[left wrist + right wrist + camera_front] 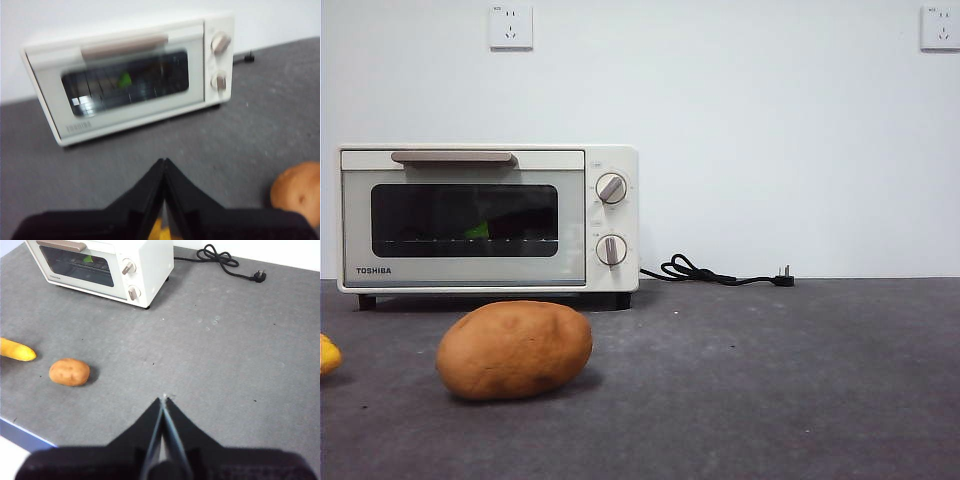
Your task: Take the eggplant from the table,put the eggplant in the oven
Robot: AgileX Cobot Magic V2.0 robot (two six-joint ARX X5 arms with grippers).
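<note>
The left tool (164,162) has its two black jaws pressed together, meeting in a narrow point; the seam between them runs straight down the middle of its wrist view. It hangs above the surface (150,165), tilted forward, touching nothing. The right tool (164,399) is likewise closed, its jaws tapering to a single tip, held higher over the surface and angled downward, also empty. Neither arm shows in the front view.

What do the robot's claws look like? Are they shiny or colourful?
Both are plain black and matte. The left claw and the right claw each have two flat, wedge-shaped jaws tapering to a thin point from a wide dark base. No markings or cables show.
</note>
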